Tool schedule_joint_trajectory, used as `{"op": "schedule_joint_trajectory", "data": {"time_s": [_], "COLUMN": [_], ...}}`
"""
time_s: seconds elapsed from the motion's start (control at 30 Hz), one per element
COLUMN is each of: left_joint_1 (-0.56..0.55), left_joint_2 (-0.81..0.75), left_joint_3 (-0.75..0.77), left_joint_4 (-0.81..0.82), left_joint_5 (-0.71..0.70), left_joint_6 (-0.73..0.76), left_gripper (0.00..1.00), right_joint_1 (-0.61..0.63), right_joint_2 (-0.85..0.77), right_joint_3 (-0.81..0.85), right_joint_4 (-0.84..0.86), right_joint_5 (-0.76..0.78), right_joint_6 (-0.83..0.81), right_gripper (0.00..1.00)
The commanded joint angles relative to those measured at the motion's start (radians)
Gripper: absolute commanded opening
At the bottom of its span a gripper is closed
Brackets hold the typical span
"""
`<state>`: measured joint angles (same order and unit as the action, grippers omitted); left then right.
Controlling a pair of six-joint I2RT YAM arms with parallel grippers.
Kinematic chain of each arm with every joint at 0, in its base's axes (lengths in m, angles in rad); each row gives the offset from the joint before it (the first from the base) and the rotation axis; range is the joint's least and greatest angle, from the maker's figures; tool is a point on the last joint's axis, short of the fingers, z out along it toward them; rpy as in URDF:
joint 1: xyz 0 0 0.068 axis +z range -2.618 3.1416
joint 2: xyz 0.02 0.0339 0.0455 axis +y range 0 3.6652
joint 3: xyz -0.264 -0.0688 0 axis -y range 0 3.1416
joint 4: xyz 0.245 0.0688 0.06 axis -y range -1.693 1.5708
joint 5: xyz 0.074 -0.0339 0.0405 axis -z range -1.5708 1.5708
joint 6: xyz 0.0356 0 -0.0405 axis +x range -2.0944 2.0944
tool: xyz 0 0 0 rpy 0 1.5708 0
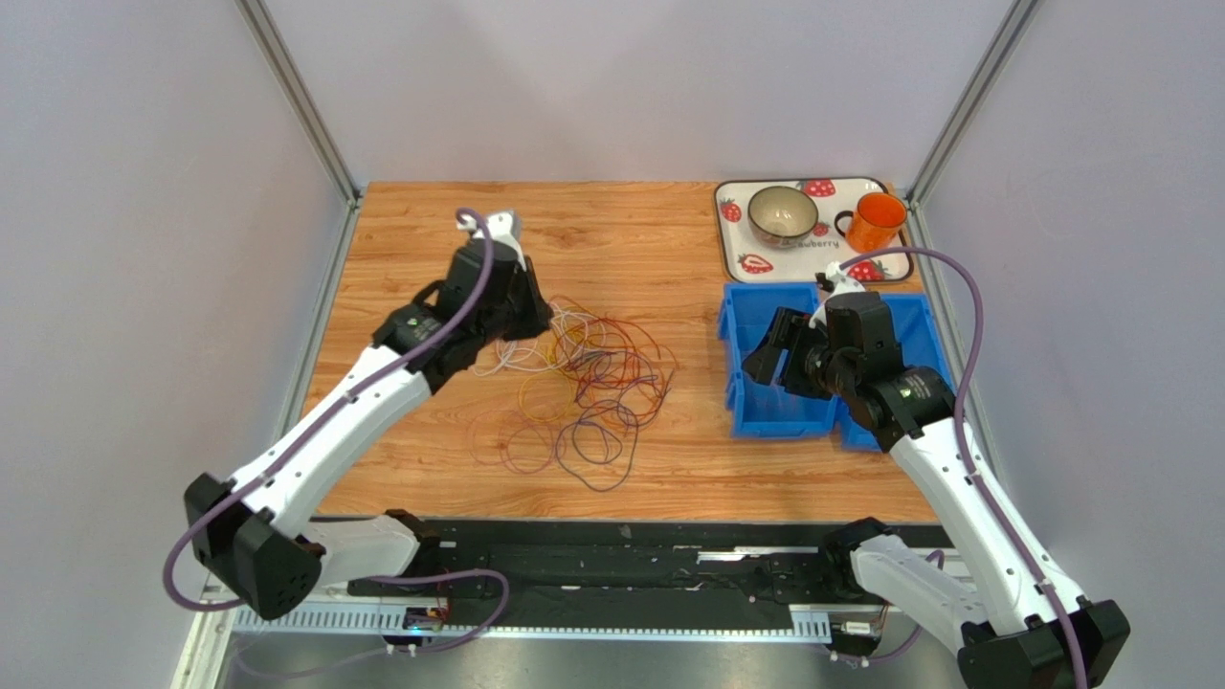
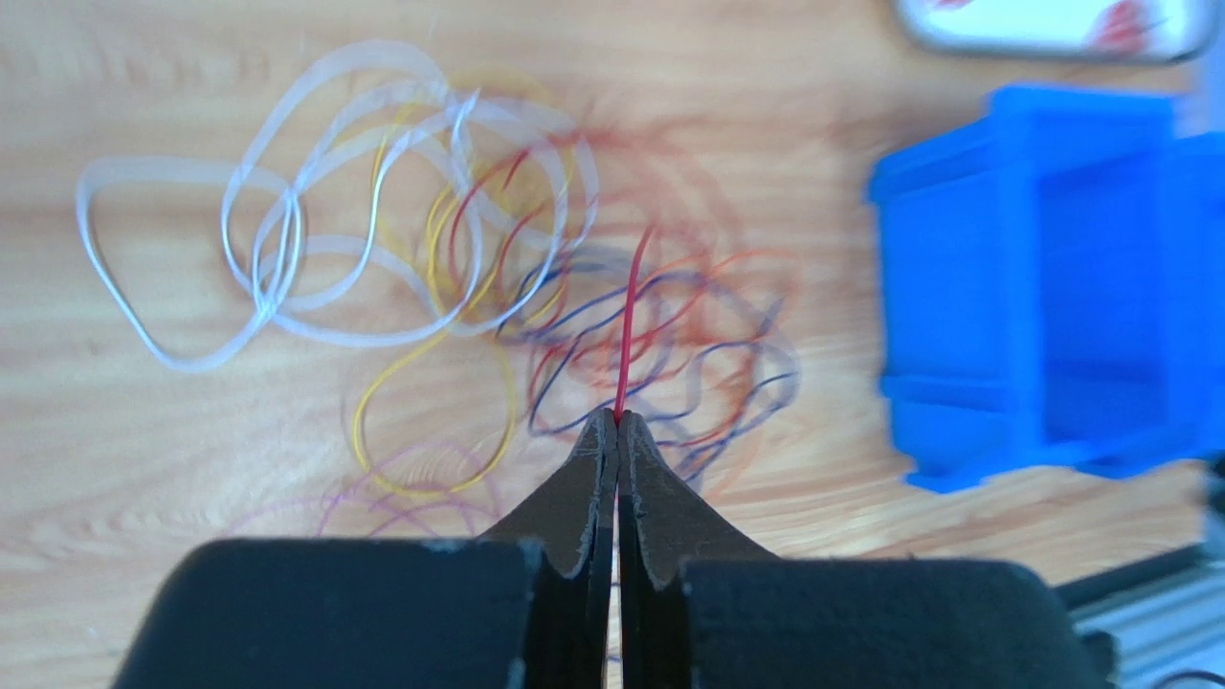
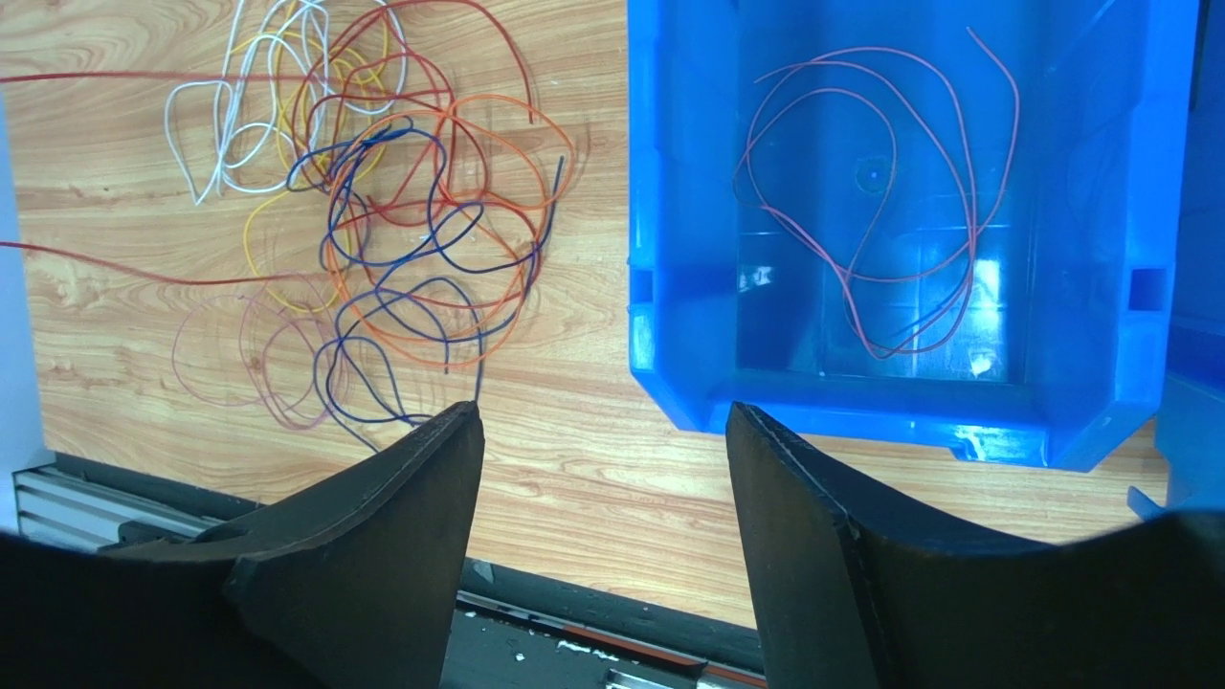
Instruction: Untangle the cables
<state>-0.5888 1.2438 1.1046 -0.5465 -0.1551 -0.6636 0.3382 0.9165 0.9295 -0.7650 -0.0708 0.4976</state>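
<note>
Now the left arm's fingers [image 2: 583,488], pressed together, clamp a red cable [image 2: 629,323] that runs straight ahead of them into the cables [image 1: 597,381] heaped on the tabletop [image 1: 432,230] left of the blue bin [image 1: 784,419]. Over that bin the right arm's fingers [image 3: 388,531] hang apart, farther off.

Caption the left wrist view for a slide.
Left gripper shut on one red cable above the tangled cables on the wooden table, blue bin to the right.
</note>
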Motion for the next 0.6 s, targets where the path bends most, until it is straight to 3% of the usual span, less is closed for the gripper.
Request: {"op": "schedule_joint_trajectory", "data": {"time_s": [0.0,0.33,0.43,0.57], "left_joint_1": [-0.005,-0.006,-0.006,-0.006], "left_joint_2": [-0.072,0.147,0.187,0.122], "left_joint_3": [0.24,1.269,1.357,1.201], "left_joint_4": [-0.117,-0.285,-0.248,-0.164], "left_joint_5": [0.026,0.232,0.279,0.278], "left_joint_6": [0.123,0.343,0.349,0.326], "left_gripper": [0.0,0.0,0.0,0.0], "right_joint_1": [0.004,0.004,0.004,0.004], "right_joint_2": [-0.03,-0.091,-0.114,-0.137], "right_joint_3": [0.005,0.012,0.014,0.011], "right_joint_4": [0.036,0.035,0.033,0.03], "right_joint_5": [-0.026,-0.046,-0.05,-0.061], "right_joint_6": [0.012,0.038,0.041,0.039], "right_gripper": [0.66,0.66,0.66,0.66]}}
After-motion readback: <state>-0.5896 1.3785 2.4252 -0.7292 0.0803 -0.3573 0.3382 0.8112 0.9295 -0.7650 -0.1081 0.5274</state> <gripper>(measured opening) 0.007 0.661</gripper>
